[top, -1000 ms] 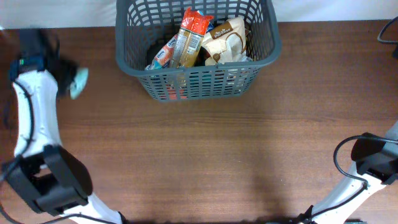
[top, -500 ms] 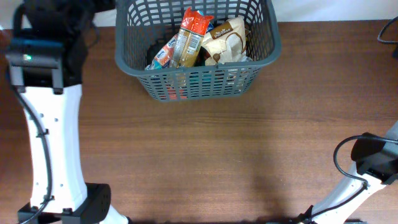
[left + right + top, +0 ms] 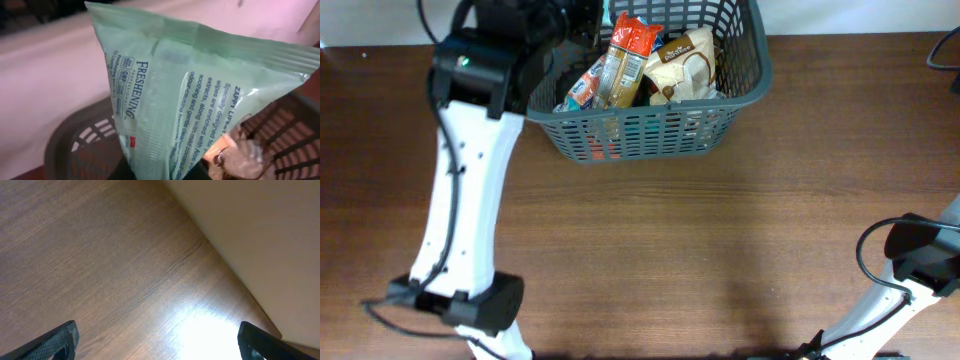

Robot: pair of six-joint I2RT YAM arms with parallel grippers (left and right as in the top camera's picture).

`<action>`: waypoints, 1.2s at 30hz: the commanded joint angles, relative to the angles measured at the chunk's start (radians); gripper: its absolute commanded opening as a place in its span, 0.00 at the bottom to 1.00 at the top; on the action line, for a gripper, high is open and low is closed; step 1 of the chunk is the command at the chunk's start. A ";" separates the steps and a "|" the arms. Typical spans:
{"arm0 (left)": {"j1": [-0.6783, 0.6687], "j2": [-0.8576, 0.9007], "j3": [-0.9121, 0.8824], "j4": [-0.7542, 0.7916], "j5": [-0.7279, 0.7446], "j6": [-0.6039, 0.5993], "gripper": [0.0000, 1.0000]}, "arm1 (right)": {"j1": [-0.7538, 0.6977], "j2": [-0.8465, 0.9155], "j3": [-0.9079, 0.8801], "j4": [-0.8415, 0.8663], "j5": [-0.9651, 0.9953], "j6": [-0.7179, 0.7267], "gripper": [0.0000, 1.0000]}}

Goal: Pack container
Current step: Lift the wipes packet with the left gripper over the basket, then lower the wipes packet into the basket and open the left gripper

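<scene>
Left end effector (image 3: 570, 20) clamped on wipes packet (image 3: 200, 100), hovering over container's (image 3: 640, 130) 10 o'clock corner; right end effector (image 3: 157, 340) apart, far off.

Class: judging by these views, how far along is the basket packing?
Done: several snack packets lie in the container. In hand: the left end effector grips a green wipes packet above the container's rim. Left: dropping it in. The right end effector hangs open over the table.
</scene>
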 commanded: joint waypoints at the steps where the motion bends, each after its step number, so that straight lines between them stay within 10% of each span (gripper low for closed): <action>1: 0.005 0.079 -0.002 0.004 -0.008 0.039 0.02 | 0.001 0.004 -0.005 0.000 0.016 0.012 0.99; 36: 0.004 0.343 -0.008 -0.195 -0.008 0.031 0.03 | 0.001 0.004 -0.005 0.000 0.016 0.012 0.99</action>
